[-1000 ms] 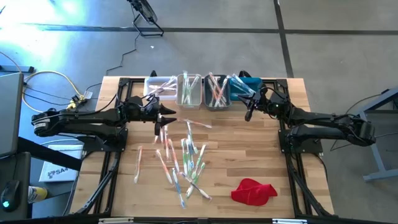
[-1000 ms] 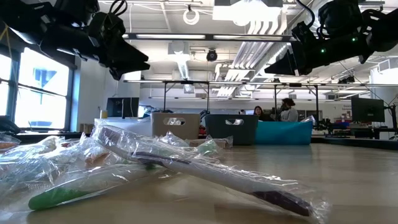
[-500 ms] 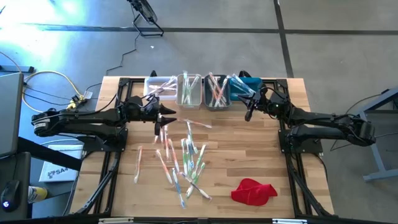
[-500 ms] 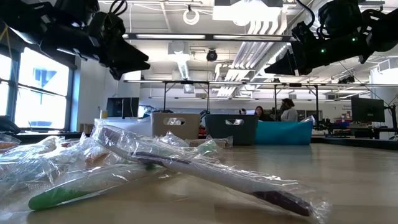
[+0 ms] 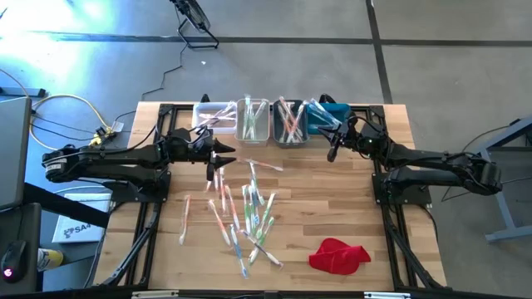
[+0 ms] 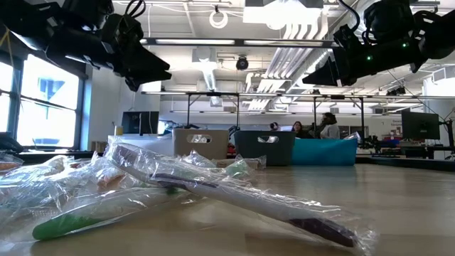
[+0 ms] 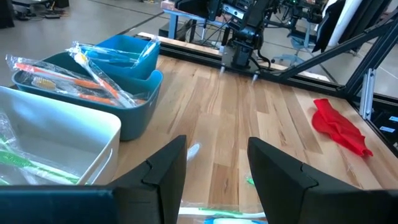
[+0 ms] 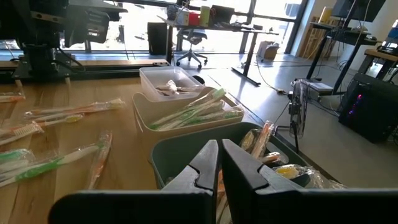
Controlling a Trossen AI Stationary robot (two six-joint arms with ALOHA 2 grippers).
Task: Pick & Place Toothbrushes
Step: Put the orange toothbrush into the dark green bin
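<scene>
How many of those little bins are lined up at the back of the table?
4, side by side along the far edge: a white bin, a beige bin, a grey bin, and a blue bin nearest the right arm.

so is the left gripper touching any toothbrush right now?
Apart. In the left wrist view the left gripper stands open with table and parts of some toothbrushes showing between its fingers; the nearest toothbrushes lie below, clear of the tips.
</scene>
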